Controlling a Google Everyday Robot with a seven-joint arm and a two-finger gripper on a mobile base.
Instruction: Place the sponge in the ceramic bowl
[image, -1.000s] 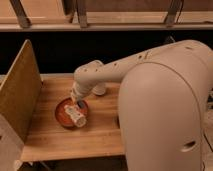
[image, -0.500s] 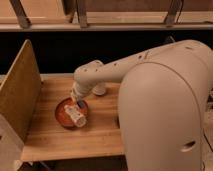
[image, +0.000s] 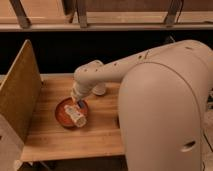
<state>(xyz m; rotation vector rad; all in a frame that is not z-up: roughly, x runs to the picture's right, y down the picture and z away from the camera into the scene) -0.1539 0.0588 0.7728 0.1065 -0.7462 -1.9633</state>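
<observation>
Standing upright at the left edge of the frame, a tan, grainy board (image: 20, 92) borders a pale wooden worktop (image: 60, 142) with plank seams. Behind runs a dark band, and above it a wooden ledge with slanted posts. Left of centre on the worktop sits the round, reddish-brown ceramic bowl (image: 59, 111). The pale gripper (image: 77, 116) points down into the bowl; whether it grips anything cannot be told, and the sponge cannot be told apart from it. A smooth cream arm (image: 100, 75) leads right to the rounded robot body (image: 165, 115).
</observation>
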